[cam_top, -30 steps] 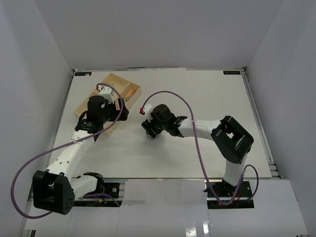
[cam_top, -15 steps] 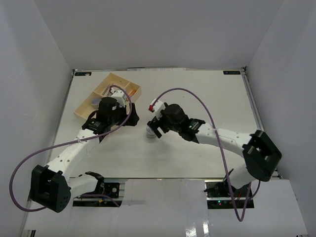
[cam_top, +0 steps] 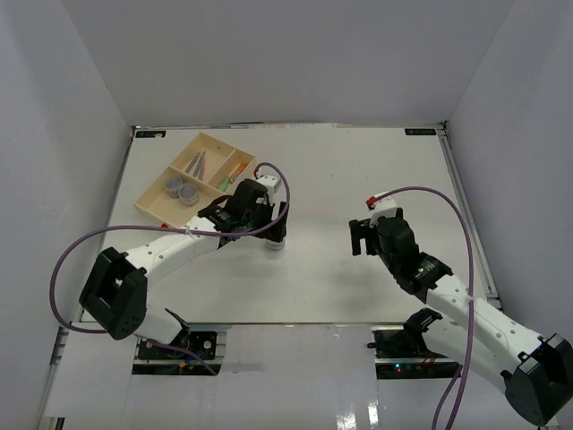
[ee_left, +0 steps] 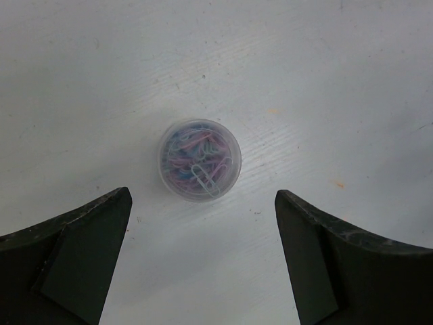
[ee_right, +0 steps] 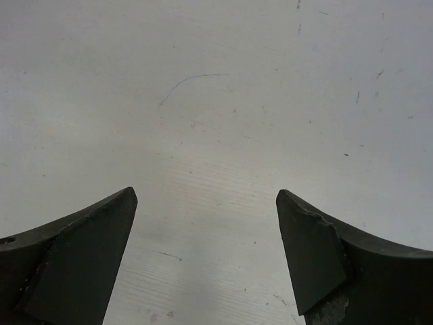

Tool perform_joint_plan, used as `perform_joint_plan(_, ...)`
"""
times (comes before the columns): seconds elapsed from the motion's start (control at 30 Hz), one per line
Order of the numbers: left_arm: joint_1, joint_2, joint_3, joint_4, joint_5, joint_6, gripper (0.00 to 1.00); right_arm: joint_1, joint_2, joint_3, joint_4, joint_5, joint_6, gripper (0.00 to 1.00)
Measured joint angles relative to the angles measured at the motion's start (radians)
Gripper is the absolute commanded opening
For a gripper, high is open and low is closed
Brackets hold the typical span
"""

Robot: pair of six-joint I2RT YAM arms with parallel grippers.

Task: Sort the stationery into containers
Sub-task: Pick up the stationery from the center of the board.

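Jar (ee_left: 200,160) of paper clips stands on the desk (cam_top: 358,179), in line with the gap between the spread fingers of your left hand (ee_left: 202,206), touching neither. Your right hand (ee_right: 206,196) is spread too, above the desk well to the right. Farther out, the tray (cam_top: 208,136) at far left holds two more jars (cam_top: 188,193) and some pens (cam_top: 199,164).

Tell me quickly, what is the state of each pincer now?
Left pincer: open, not holding the jar.
Right pincer: open, empty.
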Motion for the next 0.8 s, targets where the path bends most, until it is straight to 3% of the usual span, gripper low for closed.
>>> perform_joint_plan(0.13,-0.028,0.088,0.051,-0.035,-0.024,0.0,0.98,-0.016,-0.078,-0.043,-0.005,0.013,0.04,0.9)
perform_joint_plan(0.53,-0.062,0.268,0.16,-0.116,-0.084,-0.004,0.98,-0.028,-0.073,-0.045,-0.004,0.012,0.051,0.9)
perform_joint_plan(0.8,-0.071,0.311,0.193,-0.145,-0.114,-0.013,0.75,-0.033,-0.073,-0.046,-0.004,0.003,0.051,0.9)
